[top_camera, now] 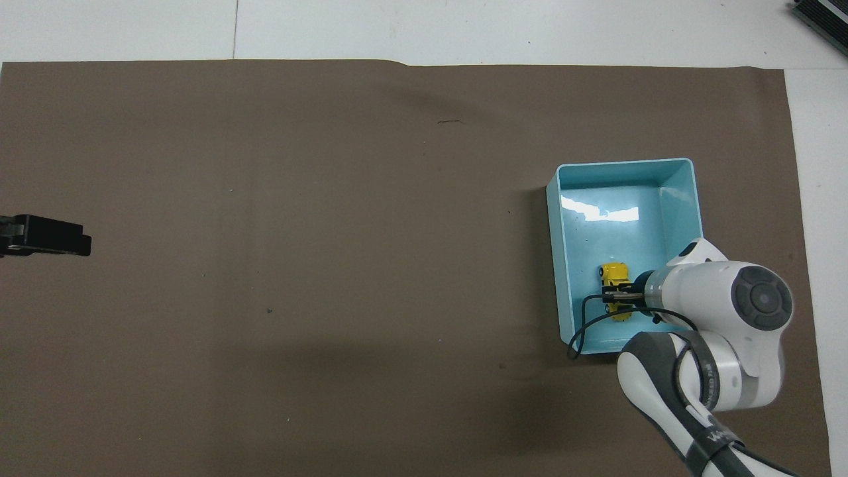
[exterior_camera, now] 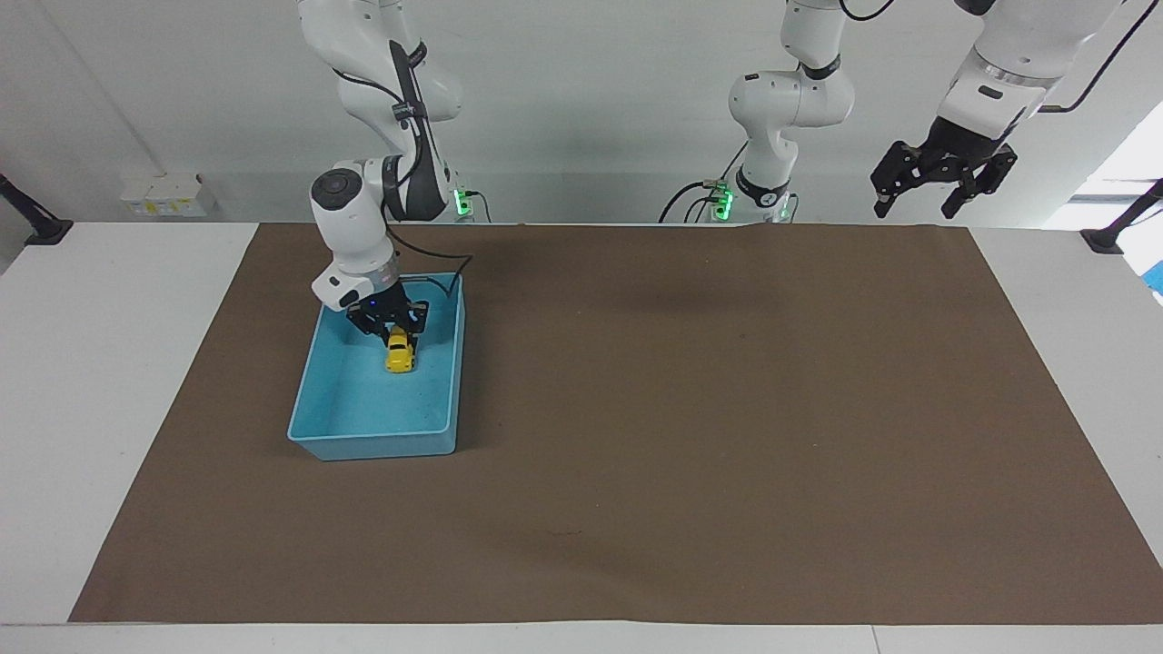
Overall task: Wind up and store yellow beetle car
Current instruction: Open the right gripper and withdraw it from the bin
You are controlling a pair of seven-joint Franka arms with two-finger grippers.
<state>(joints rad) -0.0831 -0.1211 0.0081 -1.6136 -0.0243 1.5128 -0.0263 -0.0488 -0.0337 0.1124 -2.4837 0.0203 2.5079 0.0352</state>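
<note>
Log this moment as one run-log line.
right tool: shut on yellow beetle car, inside blue bin | left tool: open, waiting raised at table edge

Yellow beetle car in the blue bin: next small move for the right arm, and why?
Probably open the right gripper. It is shut on the tiny yellow beetle-shaped toy car, already down inside the light blue plastic bin, apparently at or near its floor. The left gripper waits open, raised.

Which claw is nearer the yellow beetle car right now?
Right. The right claw is shut on the yellow beetle car inside the blue bin; the left claw waits, open, raised at the left arm's end of the table.
</note>
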